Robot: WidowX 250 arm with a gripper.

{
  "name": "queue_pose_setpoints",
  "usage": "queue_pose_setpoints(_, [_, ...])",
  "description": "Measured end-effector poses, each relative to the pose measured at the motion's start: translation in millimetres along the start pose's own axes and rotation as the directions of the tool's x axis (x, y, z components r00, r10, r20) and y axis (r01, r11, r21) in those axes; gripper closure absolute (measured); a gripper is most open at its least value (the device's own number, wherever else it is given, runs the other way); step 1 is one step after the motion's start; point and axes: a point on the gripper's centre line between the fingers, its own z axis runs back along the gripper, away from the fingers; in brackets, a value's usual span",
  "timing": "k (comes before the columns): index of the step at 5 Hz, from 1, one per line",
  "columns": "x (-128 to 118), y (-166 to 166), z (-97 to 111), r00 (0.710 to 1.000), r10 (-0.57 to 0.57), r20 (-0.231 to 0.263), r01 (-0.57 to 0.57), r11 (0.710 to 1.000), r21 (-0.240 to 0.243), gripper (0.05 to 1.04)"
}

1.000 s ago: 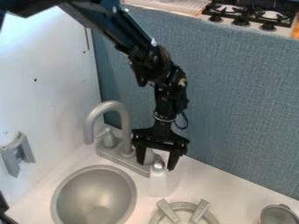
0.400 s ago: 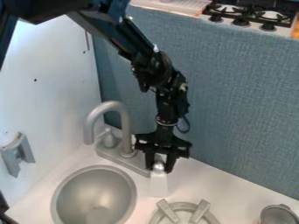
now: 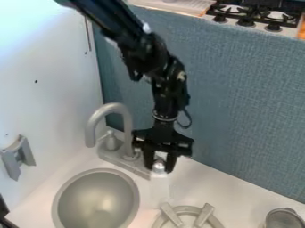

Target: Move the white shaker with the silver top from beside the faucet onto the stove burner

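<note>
Camera view: I had the black gripper [image 3: 159, 169] pointing down in front of the blue wall [image 3: 244, 111], its two fingers drawn in to a narrow gap around the silver top [image 3: 158, 166] of a pale bottle [image 3: 159, 187]. The bottle hung or stood upright directly below the gripper; its base was blurred against the white counter [image 3: 226, 193], so I couldn't tell whether the two touched. Just left of my gripper in the picture was the grey faucet [image 3: 113, 107], with the sink bowl [image 3: 98, 196] lower down on that side; below and slightly right was the round grate [image 3: 204, 213], and well off to the lower right a metal cup [image 3: 283, 218]. I judged the closing-in on the top done, any carry away from the faucet still undone
</note>
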Motion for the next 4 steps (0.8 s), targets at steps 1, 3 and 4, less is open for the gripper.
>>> queue_pose_setpoints(1, [-22.8, -22.7, 15.4, 0.998, -0.062, 0.023, 0.063, 0.997, -0.052, 0.574])
queue_pose_setpoints(3, [-50.7, -74.7, 16.7, 0.972, -0.233, -0.014, 0.229, 0.965, -0.130, 0.574])
queue_pose_setpoints(4, [-58.2, -83.5, 6.1, 0.959, -0.279, -0.054, 0.271, 0.955, -0.119, 0.574])
